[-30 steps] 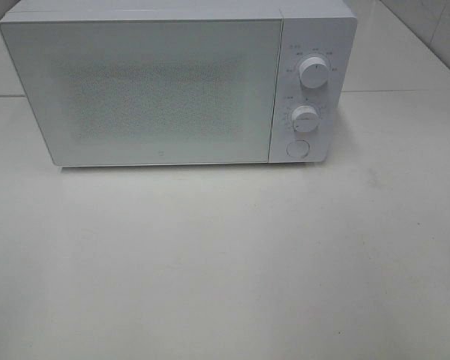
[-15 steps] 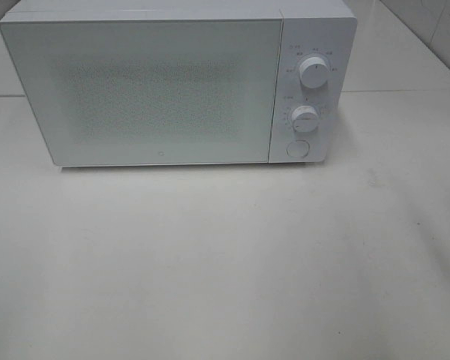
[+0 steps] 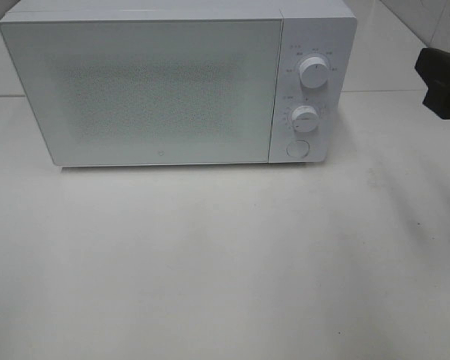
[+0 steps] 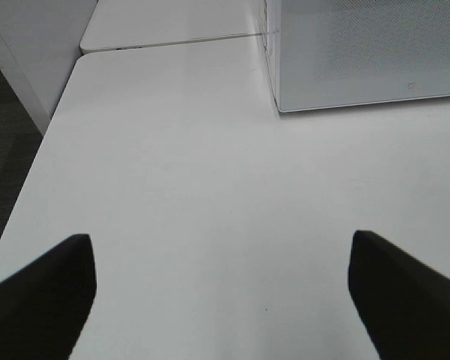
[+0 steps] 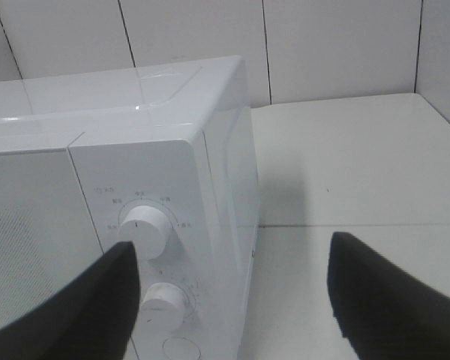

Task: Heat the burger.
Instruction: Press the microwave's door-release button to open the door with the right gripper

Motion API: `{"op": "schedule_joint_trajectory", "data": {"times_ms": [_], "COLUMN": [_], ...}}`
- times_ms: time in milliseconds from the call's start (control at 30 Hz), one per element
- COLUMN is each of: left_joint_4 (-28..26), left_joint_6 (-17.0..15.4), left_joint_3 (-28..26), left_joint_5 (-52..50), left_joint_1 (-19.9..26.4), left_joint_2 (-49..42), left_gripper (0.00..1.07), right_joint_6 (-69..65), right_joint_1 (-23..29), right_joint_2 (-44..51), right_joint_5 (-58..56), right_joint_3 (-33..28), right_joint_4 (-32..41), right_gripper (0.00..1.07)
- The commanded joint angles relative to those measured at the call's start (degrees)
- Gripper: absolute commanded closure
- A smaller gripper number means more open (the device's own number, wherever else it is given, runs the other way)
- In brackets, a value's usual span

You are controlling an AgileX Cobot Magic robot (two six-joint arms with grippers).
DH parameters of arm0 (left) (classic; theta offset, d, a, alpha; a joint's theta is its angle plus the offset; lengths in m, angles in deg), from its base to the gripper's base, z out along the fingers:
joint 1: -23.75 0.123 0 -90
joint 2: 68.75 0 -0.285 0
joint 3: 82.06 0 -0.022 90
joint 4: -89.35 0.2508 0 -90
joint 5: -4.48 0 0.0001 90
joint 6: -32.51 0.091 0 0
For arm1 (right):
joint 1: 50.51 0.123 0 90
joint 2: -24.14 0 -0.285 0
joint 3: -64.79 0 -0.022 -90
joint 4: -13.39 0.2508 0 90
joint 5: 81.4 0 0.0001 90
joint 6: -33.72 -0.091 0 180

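Worktop point(image 3: 225, 262), near edge: bare. Left end effector point(image 4: 219, 241): fingers wide apart above it, empty, touching nothing. Microwave point(image 3: 172, 82), far edge: door shut. Right end effector point(image 5: 232, 244): beside its upper knob point(image 5: 144, 227), fingers apart, empty. Burger: not visible.

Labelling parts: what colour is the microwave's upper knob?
The upper knob is white, like the microwave; best in exterior high view.

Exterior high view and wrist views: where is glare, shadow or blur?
Exterior high view: soft, even light; greenish speckle on the microwave door; the right hand is dark, cut off at the edge. Left wrist view: the table looks washed out, the fingers plain black shapes. Right wrist view: a small glint on the microwave top, a soft shadow beside it.
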Motion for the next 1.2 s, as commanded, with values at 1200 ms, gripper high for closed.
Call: {"op": "schedule_joint_trajectory", "data": {"times_ms": [1200], "left_joint_4": [0.11], "left_joint_6": [-0.4], "left_joint_3": [0.23], "left_joint_5": [-0.46], "left_joint_1": [0.17], "left_joint_2": [-1.2], "left_gripper": [0.22], "right_joint_6": [21.2], "right_joint_1": [34.89], "right_joint_2": [-33.8], "right_joint_5": [33.0], "right_joint_3": [-4.3], "right_joint_4": [41.94], "right_gripper": [0.4]}}
